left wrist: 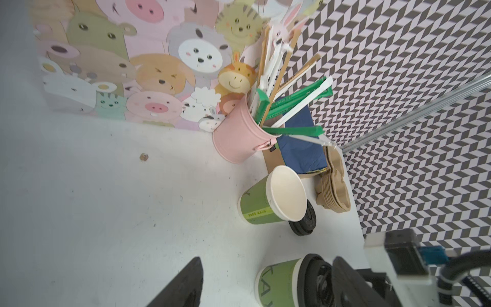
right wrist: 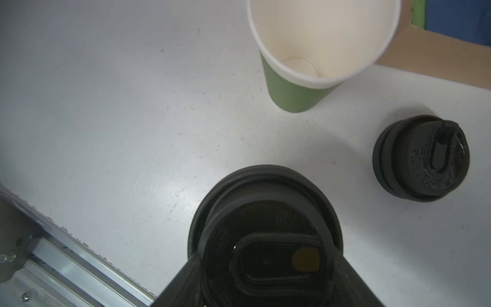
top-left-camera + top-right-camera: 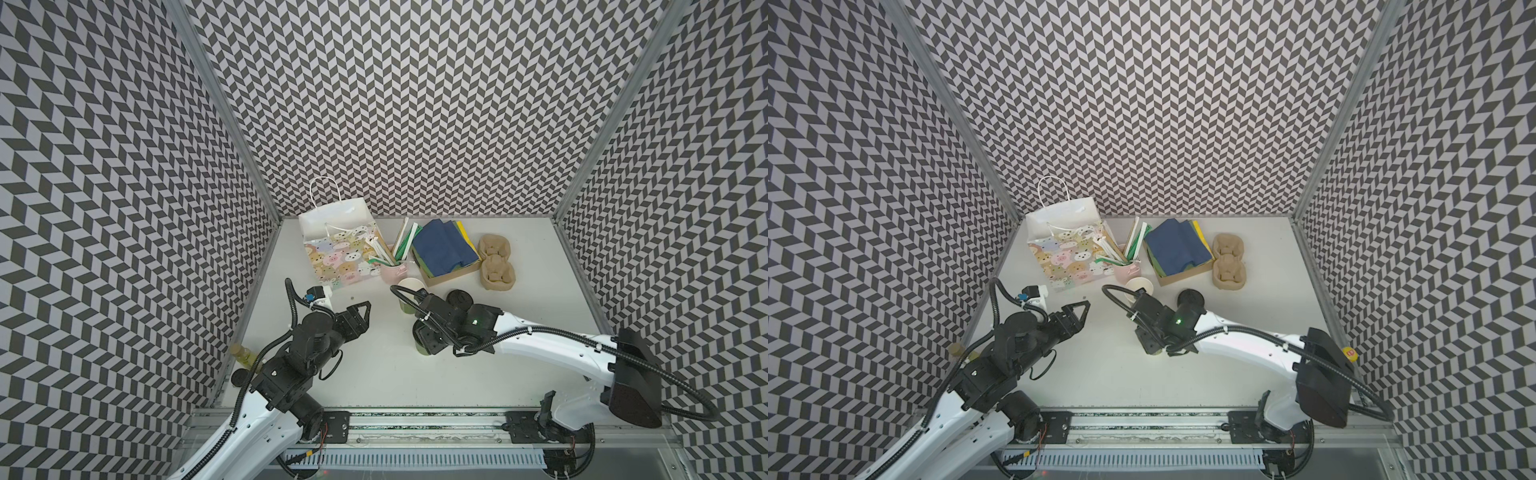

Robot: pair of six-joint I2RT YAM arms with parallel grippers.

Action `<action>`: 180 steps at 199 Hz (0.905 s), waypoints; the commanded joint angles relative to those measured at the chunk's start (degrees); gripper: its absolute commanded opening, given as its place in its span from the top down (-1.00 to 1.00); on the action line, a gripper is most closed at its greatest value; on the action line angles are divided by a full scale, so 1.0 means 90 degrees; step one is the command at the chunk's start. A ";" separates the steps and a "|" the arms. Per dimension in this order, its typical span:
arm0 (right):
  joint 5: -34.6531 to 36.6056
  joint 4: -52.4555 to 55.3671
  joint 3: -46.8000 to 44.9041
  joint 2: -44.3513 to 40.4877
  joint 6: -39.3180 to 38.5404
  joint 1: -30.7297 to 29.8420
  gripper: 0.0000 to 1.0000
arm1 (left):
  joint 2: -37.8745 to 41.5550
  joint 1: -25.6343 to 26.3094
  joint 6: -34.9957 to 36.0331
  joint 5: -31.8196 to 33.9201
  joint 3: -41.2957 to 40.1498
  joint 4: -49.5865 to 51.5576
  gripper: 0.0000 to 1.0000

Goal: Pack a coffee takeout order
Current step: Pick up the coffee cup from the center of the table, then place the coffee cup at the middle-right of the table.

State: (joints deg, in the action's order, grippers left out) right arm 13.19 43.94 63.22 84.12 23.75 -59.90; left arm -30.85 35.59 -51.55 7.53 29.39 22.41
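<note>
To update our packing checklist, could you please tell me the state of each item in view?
lidded cup: upright, lid on
open cup: upright, lidless, empty
spare lid: on the table, unused
paper bag: standing, mouth open
cup carriers: nested, untouched
napkins: folded, stacked
left gripper: open, empty
right gripper: closed on lidded cup

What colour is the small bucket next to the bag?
Pale pink; the bucket shows best in the left wrist view.
</note>
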 commanded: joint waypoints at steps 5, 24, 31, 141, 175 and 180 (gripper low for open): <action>0.0277 0.1367 -0.0355 -0.0001 0.0285 0.0208 -0.16 | -0.0184 0.0000 -0.0137 -0.0558 -0.0184 -0.0659 -0.53; 0.0277 0.1343 -0.0413 -0.0106 0.0337 0.0300 -0.17 | -0.0462 0.0099 -0.0187 -0.0884 -0.0296 -0.1053 -0.51; 0.0362 0.1397 -0.0422 -0.0132 0.0380 0.0334 -0.17 | -0.0572 0.0163 -0.0196 -0.0893 -0.0280 -0.1109 -0.51; 0.0917 0.0663 -0.0397 -0.1643 0.0160 0.3354 -0.16 | -0.1564 0.0880 -0.0106 -0.0795 0.0006 -0.1738 -0.51; 0.0474 0.0134 -0.0493 -0.1975 -0.0075 0.4491 -0.16 | -0.1609 0.1042 -0.0136 -0.0714 -0.0080 -0.1856 -0.51; 0.0352 0.0080 -0.0504 -0.1992 -0.0111 0.4610 -0.16 | -0.1621 0.1052 -0.0128 -0.0719 -0.0071 -0.1857 -0.51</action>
State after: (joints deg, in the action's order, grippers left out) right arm 19.00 48.60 57.98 68.03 24.49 -22.87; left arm -45.36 44.34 -52.97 0.60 27.88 7.94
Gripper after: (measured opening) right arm 0.622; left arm 0.756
